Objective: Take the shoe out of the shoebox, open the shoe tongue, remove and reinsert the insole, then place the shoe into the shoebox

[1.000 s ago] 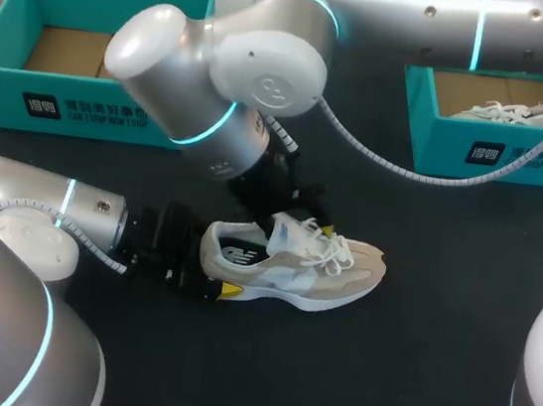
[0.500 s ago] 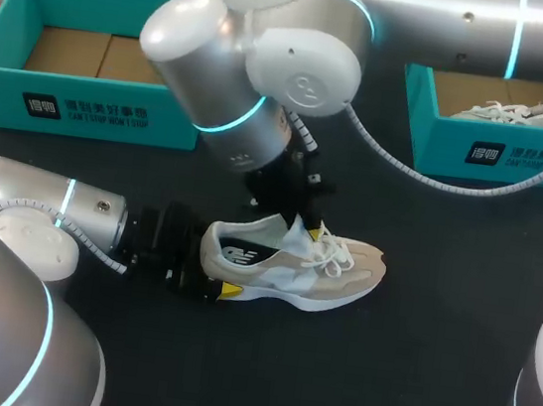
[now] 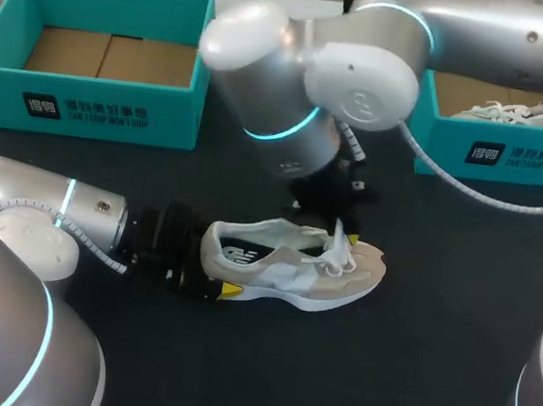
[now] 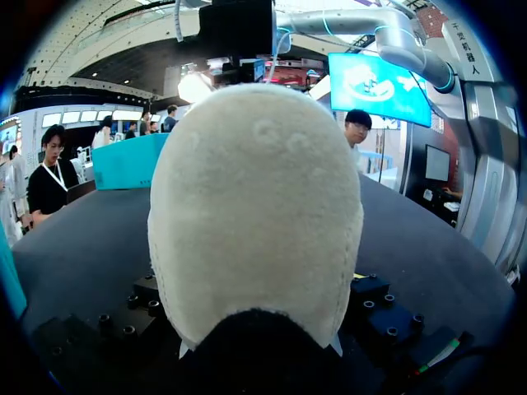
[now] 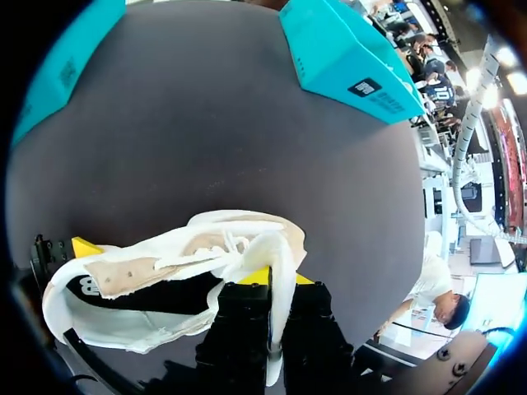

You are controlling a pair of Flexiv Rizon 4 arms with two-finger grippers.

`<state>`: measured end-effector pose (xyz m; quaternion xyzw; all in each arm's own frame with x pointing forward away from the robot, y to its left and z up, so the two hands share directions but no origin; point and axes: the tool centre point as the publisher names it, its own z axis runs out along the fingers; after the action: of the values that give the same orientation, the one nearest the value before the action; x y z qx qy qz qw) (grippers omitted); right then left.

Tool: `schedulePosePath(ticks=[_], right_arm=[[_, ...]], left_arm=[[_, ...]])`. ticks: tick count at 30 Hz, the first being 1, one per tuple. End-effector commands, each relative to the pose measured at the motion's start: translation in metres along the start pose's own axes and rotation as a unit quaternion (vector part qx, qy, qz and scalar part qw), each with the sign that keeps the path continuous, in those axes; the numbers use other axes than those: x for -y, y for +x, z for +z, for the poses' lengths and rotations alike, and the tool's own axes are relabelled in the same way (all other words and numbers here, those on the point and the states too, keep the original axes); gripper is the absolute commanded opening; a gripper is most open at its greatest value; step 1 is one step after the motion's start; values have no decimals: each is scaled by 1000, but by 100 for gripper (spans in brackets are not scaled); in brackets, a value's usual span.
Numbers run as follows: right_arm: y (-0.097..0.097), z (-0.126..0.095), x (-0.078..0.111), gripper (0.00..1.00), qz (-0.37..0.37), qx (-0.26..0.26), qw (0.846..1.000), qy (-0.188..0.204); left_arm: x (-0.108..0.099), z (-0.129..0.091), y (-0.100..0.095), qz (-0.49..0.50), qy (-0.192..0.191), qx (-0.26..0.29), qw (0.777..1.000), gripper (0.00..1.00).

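Pinching the tongue (image 5: 278, 247) between both yellow tips, my right claw (image 5: 276, 284) is almost closed, with only the tongue's thickness between its fingers (image 5: 255, 276). The tongue is drawn up and forward from the shoe (image 3: 293, 266), over the laces (image 3: 342, 257), so the opening behind it gapes. Seen from the head view, this claw (image 3: 336, 234) points steeply down onto the middle of the shoe. Its arm (image 3: 296, 96) comes in from my right at the far side of the bench (image 3: 409, 371) and reaches past the middle, the bulky wrist hanging above the shoe's far side.

My left claw (image 3: 212, 270) grips the heel from two sides. One yellow tip (image 3: 228, 289) presses on the near side, and the right wrist view shows the other tip (image 5: 85, 247) against the far side. In the left wrist view the heel (image 4: 255, 214) fills the space just ahead of that claw. The left arm (image 3: 50, 209) lies low and nearly level along the bench, coming in from my left.

The shoe stands on its sole on the bench between the two claws, heel toward my left, toe toward my right. It is outside both boxes. The left box (image 3: 84, 103) and the right box (image 3: 503, 153) sit at the far edge, well apart from it, and a second shoe (image 3: 514, 113) lies in the right box.
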<state>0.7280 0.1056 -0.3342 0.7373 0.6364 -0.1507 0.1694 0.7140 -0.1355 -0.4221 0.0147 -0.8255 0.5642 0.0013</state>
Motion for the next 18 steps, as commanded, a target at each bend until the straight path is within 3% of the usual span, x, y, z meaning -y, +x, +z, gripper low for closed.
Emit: schedulePosePath(ticks=[1,3,5,9,10,11,13,18], right_arm=[[-6,19,2,0,272,-43,961,-4],[-6,28,1,3,270,-48,962,-5],[-7,37,0,27,269,-50,962,-5],[-9,59,2,46,268,-52,962,-4],[-11,64,3,56,269,-50,962,-3],[-13,68,4,81,269,-49,962,1],[-16,74,6,100,272,-40,961,8],[-27,71,8,100,288,-29,957,11]], left_arm=[[-4,2,0,0,-1,0,1000,0],[-4,2,0,0,-1,0,1000,0],[-4,2,0,0,-1,0,1000,0],[-4,2,0,0,-1,0,1000,0],[-4,2,0,0,-1,0,1000,0],[-4,2,0,0,-1,0,1000,0],[-4,2,0,0,-1,0,1000,0],[-4,2,0,0,-1,0,1000,0]])
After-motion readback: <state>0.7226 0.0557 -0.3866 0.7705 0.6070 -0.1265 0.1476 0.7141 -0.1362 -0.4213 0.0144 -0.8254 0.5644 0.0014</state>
